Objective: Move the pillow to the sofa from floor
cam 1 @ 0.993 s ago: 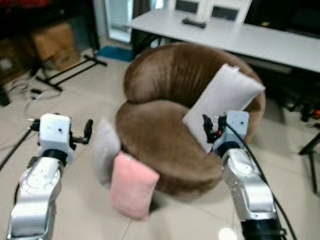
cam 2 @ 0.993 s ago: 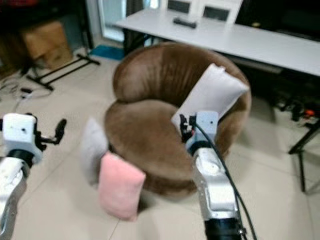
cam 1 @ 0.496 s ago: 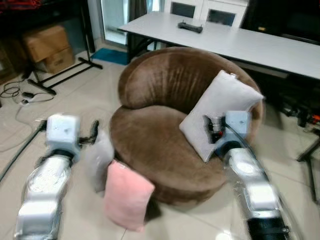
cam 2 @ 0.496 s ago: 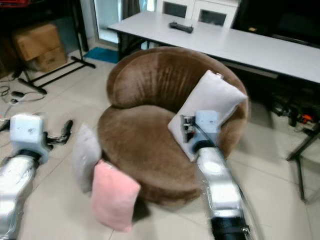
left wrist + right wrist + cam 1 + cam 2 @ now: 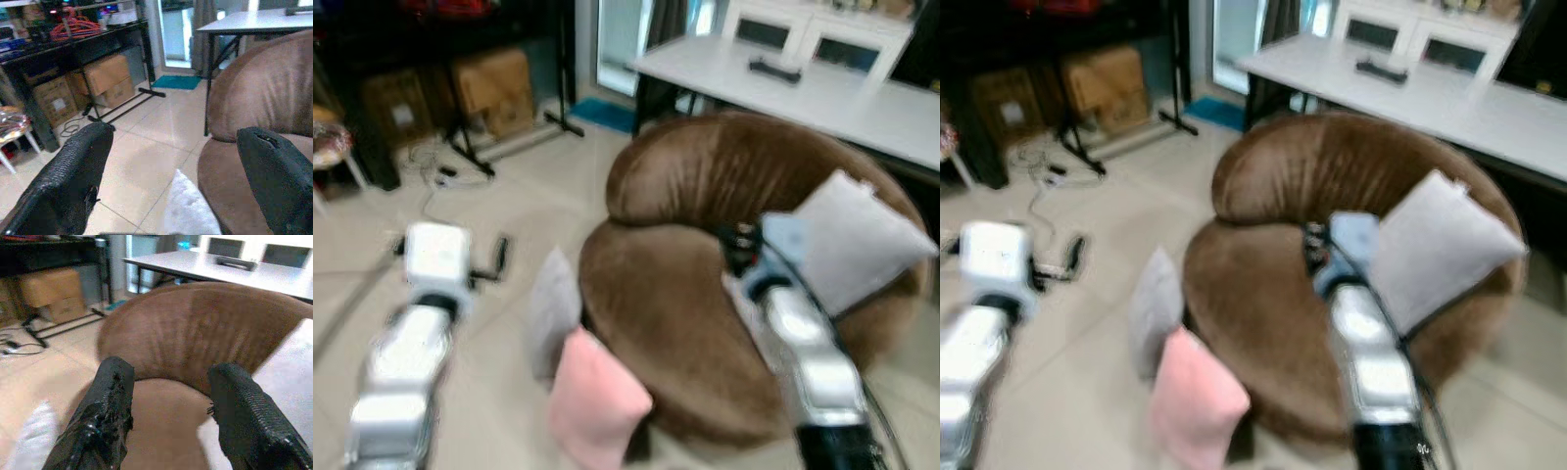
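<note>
left hand fingers apart, empty: drop it to the grey pillow at the sofa's 9 o'clock, pinch its top edge.

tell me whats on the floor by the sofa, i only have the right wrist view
Observer: A pink pillow leans against the brown sofa front, on the floor.
Operator: just that one
Observer: No, a grey pillow stands beside it, also on the floor.
Operator: where's the left gripper
Observer: The left gripper is open, above the floor, apart from the grey pillow.
</note>
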Controlling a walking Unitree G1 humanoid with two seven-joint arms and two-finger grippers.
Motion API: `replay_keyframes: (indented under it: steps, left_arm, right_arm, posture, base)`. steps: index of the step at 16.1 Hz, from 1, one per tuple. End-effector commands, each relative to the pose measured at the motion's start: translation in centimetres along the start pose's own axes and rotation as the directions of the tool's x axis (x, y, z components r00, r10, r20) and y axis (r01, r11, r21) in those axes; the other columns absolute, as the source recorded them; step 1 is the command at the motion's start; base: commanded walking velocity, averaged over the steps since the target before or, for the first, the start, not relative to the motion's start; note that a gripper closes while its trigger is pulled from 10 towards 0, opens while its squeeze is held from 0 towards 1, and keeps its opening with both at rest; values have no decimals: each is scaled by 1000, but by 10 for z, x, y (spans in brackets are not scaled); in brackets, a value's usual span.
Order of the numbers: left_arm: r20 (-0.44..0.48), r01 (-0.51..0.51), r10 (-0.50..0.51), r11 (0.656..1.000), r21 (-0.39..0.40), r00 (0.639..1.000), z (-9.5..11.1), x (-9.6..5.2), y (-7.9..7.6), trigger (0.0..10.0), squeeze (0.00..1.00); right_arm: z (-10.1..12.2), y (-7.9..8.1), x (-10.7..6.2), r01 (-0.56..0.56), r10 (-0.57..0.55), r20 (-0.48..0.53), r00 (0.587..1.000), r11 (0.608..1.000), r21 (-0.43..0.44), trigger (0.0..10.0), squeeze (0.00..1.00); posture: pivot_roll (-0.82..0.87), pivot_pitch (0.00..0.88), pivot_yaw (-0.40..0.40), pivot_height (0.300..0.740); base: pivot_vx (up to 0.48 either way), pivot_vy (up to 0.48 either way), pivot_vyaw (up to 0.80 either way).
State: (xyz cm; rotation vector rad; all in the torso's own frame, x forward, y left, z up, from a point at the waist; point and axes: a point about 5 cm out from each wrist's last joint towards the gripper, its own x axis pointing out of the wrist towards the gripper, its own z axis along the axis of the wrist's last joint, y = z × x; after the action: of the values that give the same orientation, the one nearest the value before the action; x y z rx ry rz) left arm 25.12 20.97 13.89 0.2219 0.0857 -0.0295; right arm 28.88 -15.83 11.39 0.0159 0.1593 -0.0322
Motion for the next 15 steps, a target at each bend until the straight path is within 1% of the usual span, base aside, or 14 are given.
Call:
replay_keyframes:
  steps: [1,3,4,5,7,8,9,10,11,13,15]
  left_arm:
    - [7,-17,16,1000,10,1000,2,0,5,10000,0]
    - [5,-15,15,1000,6,1000,0,-1,4,10000,0]
    - [5,-16,16,1000,5,1000,0,-1,4,10000,0]
    - [6,-19,18,1000,8,1000,0,-2,5,10000,0]
    - [13,-18,17,1000,20,1000,1,-3,7,10000,0]
    - [15,-17,17,1000,23,1000,2,-3,7,10000,0]
    - [19,-19,19,1000,20,1000,2,-3,7,10000,0]
    - [18,-15,14,1000,25,1000,2,-2,7,10000,0]
    - [16,-10,9,1000,25,1000,2,-2,6,10000,0]
    - [13,-5,4,1000,29,1000,1,-2,4,10000,0]
    - [10,-4,3,1000,31,1000,0,-1,4,10000,0]
  right_arm:
    - [2,6,2,-26,26,-1,1000,1000,9,10000,0]
    - [1,9,1,-64,64,-15,998,998,4,10000,0]
    - [1,11,1,-89,89,-15,996,996,-15,10000,0]
    - [0,14,-1,-132,132,-16,991,991,-13,10000,0]
    - [-4,18,-6,-255,255,-28,967,967,-24,10000,0]
    - [-6,16,-7,-264,263,-31,964,964,-38,10000,0]
    - [-7,13,-7,-247,246,-39,969,969,-24,10000,0]
    - [-10,6,-5,-215,215,-54,975,976,-6,10000,0]
    - [-10,1,-4,-200,199,-53,978,980,-4,10000,0]
    - [-10,-1,-5,-190,191,-54,980,982,17,10000,0]
    - [-11,2,-5,-187,188,-54,981,982,23,10000,0]
  posture:
    - [75,0,-53,740]
    - [77,0,-64,740]
    - [77,0,-64,740]
    - [77,0,-64,740]
    - [82,0,-65,740]
    - [82,0,-65,740]
    - [88,0,-62,740]
    - [88,0,-62,740]
    - [88,0,-62,740]
    - [82,0,-59,740]
    - [86,0,-64,740]
  base:
    - [349,0,0]
    - [352,0,0]
    - [349,0,0]
    - [345,0,800]
    - [339,0,800]
    - [270,0,800]
    - [0,0,0]
    - [0,0,0]
    - [0,0,0]
    - [0,0,0]
    - [0,0,0]
